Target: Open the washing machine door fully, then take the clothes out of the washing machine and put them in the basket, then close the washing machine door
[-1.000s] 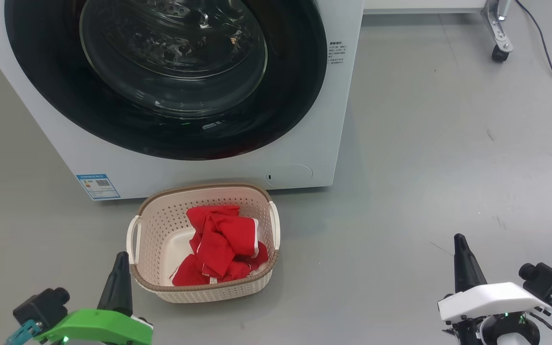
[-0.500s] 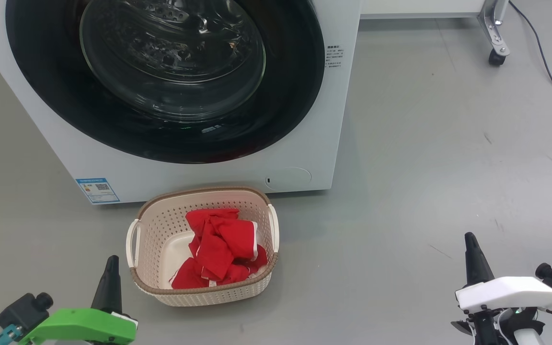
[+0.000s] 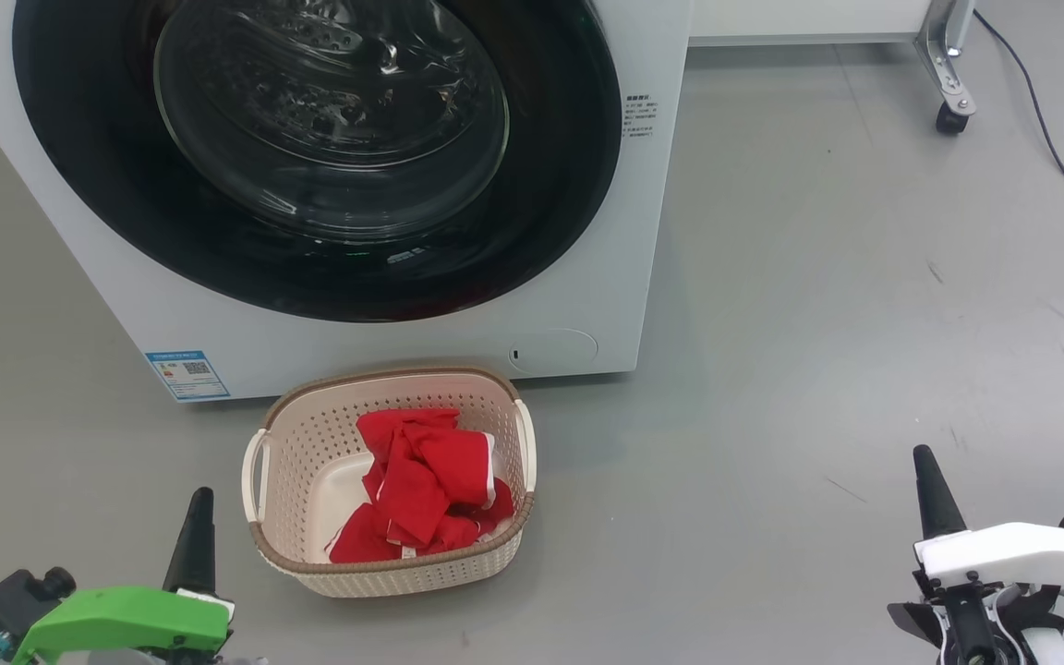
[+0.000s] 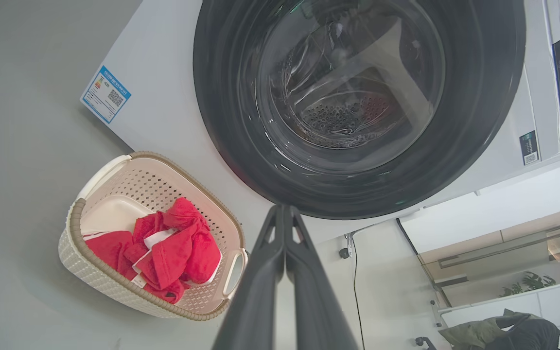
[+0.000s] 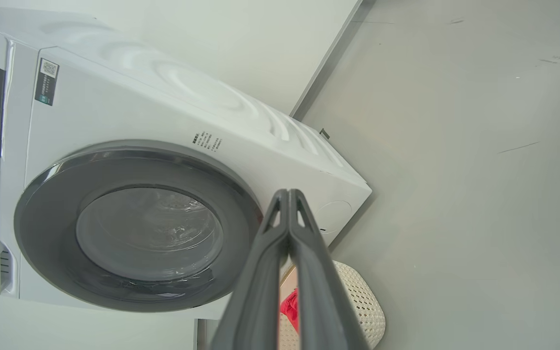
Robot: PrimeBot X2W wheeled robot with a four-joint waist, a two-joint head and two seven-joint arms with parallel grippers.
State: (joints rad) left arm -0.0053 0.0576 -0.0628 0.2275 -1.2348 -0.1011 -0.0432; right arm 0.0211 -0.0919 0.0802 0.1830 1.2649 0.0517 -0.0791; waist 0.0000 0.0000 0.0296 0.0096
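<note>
- Apparently everything is done: the washing machine door [image 3: 564, 185] is shut, ahead of both claws.
- The clothes [image 3: 426, 471] are heaped in the basket [image 3: 384, 377], just right of the left gripper [image 3: 202, 501] and left of the right gripper [image 3: 924, 462].
- Both are pinched closed, empty.

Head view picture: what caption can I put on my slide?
Washer door shut, red clothes in the basket, left claw and right claw shut, empty.

the washing machine [image 5: 163, 112] carries the brand name "hisense" on its white front. its blue label [image 3: 187, 373] bears a qr code, with print too small to read.
</note>
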